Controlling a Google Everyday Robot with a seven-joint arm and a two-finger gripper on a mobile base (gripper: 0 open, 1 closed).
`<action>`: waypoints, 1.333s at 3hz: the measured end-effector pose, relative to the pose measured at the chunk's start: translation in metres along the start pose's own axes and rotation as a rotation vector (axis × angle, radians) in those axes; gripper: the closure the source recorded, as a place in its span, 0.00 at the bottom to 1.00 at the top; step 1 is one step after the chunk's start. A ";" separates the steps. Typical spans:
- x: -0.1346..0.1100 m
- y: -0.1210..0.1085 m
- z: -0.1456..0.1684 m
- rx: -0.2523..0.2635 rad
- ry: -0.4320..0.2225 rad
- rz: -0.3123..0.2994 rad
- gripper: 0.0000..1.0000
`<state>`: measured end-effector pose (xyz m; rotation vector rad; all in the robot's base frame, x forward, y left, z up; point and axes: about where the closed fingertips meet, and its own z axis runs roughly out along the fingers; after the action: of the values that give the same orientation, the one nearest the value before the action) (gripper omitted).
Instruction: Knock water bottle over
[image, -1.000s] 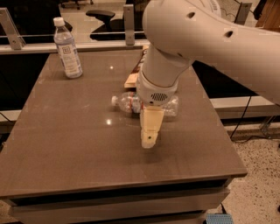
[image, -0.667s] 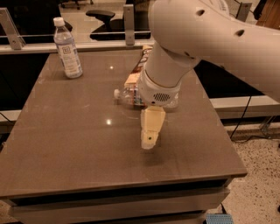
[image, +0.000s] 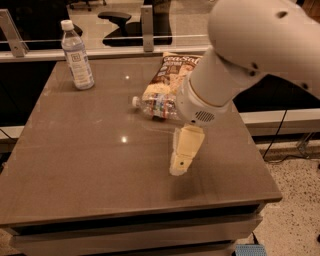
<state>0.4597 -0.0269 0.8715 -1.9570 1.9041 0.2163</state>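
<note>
The water bottle (image: 156, 106), clear and ribbed with a white cap and a narrow coloured label band, lies on its side near the middle of the brown table (image: 90, 165), cap pointing left. It rests against a snack bag (image: 170, 75). My gripper (image: 181, 159) hangs from the big white arm (image: 250, 55), pointing down. It is just in front of and to the right of the bottle, close above the tabletop and apart from the bottle.
A slimmer, taller bottle (image: 76, 55) with a pale label stands upright at the table's back left. A glass rail with metal posts (image: 147, 30) runs behind the table. The table's right edge lies close to the arm.
The arm has drawn up and to the right, uncovering more of the lying bottle and the snack bag. The gripper has shifted slightly right. The bottle stays on its side.
</note>
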 end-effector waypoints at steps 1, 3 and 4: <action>0.020 0.004 -0.025 0.069 -0.129 0.091 0.00; 0.083 0.013 -0.075 0.220 -0.378 0.210 0.00; 0.073 0.014 -0.089 0.250 -0.449 0.193 0.00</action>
<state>0.4361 -0.1285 0.9219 -1.4198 1.7211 0.4120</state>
